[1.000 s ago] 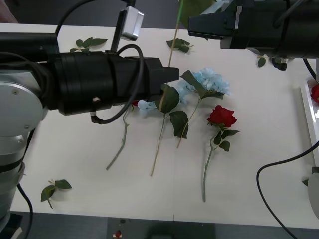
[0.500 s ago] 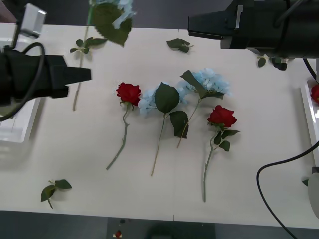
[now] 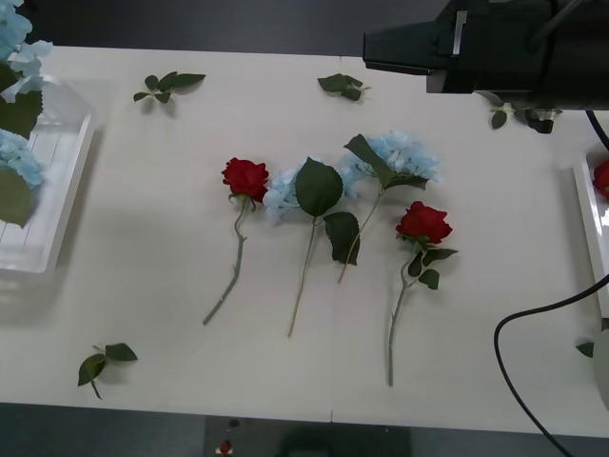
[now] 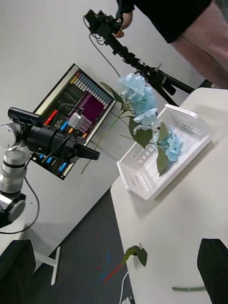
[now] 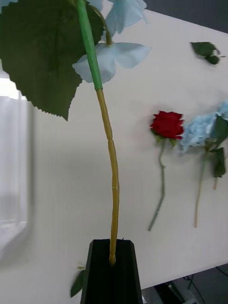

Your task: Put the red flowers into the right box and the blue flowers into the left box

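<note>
Above the white box at the worktop's left edge, your left tool is pinched on the yellow base of a blue flower stem, with the bloom and large leaf hanging over the box, where another blue head already lies.

1. Lower the stem until the head sits inside the rim before you release; judged from the angle, a high drop could tip the long stem over the wall.
2. Turn the stem along the box's long side so the tail does not overhang.
3. Spread the fingers fully, then lift straight up to avoid dragging the leaf out.

Your right tool waits over the far side of the worktop; whether its fingers are spread or pressed together cannot be told. Two blue flowers and two red roses remain mid-worktop. One red rose lies in the white tray at the right edge
</note>
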`<action>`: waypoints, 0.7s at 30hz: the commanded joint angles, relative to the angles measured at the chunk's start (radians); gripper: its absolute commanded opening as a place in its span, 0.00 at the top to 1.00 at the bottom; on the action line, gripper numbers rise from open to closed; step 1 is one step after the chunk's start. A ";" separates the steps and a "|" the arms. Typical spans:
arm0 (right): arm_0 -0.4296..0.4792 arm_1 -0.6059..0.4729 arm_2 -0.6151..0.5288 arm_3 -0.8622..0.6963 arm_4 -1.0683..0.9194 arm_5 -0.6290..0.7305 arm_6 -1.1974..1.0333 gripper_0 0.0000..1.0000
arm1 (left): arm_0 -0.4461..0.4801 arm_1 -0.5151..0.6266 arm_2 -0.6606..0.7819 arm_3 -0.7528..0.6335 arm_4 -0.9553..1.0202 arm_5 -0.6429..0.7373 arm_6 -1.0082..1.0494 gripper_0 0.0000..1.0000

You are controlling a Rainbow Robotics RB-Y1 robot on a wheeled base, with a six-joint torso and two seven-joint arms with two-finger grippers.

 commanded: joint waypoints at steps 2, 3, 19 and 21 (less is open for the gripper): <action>-0.014 -0.078 -0.016 -0.022 0.043 0.030 -0.152 0.00 | 0.031 0.051 -0.014 0.116 -0.089 -0.039 -0.107 1.00; -0.014 -0.088 -0.016 -0.022 0.052 0.039 -0.178 0.00 | 0.031 0.051 -0.017 0.135 -0.106 -0.044 -0.119 1.00; -0.011 -0.266 0.058 -0.065 0.333 0.214 -0.704 0.00 | 0.039 0.051 -0.119 0.411 -0.283 -0.117 -0.196 1.00; -0.005 -0.288 0.087 -0.079 0.370 0.213 -0.758 0.00 | 0.046 0.054 -0.134 0.432 -0.279 -0.137 -0.225 1.00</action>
